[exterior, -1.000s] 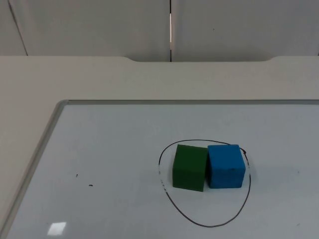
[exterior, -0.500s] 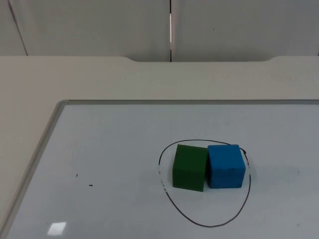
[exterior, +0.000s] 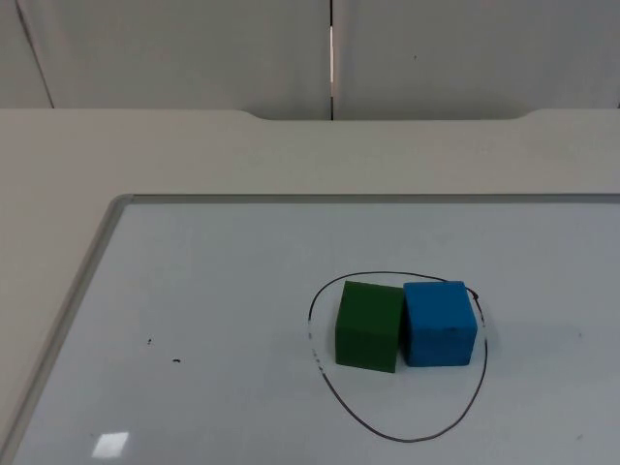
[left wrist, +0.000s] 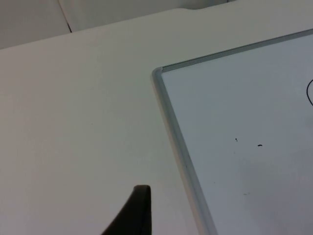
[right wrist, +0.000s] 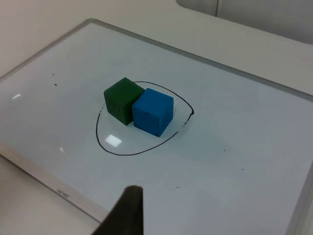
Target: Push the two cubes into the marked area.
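Top view: nothing has moved over the last second. The green cube and the blue cube sit touching, side by side, inside the drawn ring on the whiteboard, exactly as before. That stillness suggests the pushing is finished. The left gripper hangs over the bare bench well nearer the front than the whiteboard's far-left corner, waiting. The right gripper hangs above the whiteboard's edge, well apart from the cubes. Whether either pair of jaws is open cannot be told.
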`<move>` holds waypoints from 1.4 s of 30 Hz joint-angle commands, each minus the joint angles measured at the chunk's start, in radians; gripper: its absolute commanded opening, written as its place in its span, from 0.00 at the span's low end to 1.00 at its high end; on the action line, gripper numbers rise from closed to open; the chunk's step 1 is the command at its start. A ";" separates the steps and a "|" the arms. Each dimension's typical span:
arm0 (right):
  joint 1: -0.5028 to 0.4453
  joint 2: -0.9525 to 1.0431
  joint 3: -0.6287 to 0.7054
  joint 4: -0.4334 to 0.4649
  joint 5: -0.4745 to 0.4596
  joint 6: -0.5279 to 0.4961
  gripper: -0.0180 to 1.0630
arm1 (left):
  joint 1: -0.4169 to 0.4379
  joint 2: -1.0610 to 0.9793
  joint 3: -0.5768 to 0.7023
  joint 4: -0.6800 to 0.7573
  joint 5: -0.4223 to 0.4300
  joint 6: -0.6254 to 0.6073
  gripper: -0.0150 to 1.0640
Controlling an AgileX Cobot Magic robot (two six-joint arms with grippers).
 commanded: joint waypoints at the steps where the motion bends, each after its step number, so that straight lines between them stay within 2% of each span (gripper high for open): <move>1: -0.003 -0.003 0.010 -0.002 0.001 0.002 0.99 | 0.005 -0.004 0.004 0.001 -0.003 0.002 0.99; 12: -0.003 -0.003 0.010 -0.002 0.001 0.002 0.99 | 0.018 -0.004 0.004 0.001 -0.003 0.002 0.99; 26: -0.003 -0.003 0.010 -0.002 0.001 0.002 0.99 | 0.223 -0.004 0.004 0.004 -0.005 0.002 0.99; 34: -0.009 -0.003 0.010 -0.002 0.001 0.002 0.99 | 0.246 -0.004 0.004 0.004 -0.005 0.002 0.99; 42: -0.107 -0.003 0.010 -0.002 0.001 0.002 0.99 | 0.246 -0.004 0.004 0.004 -0.005 0.002 0.99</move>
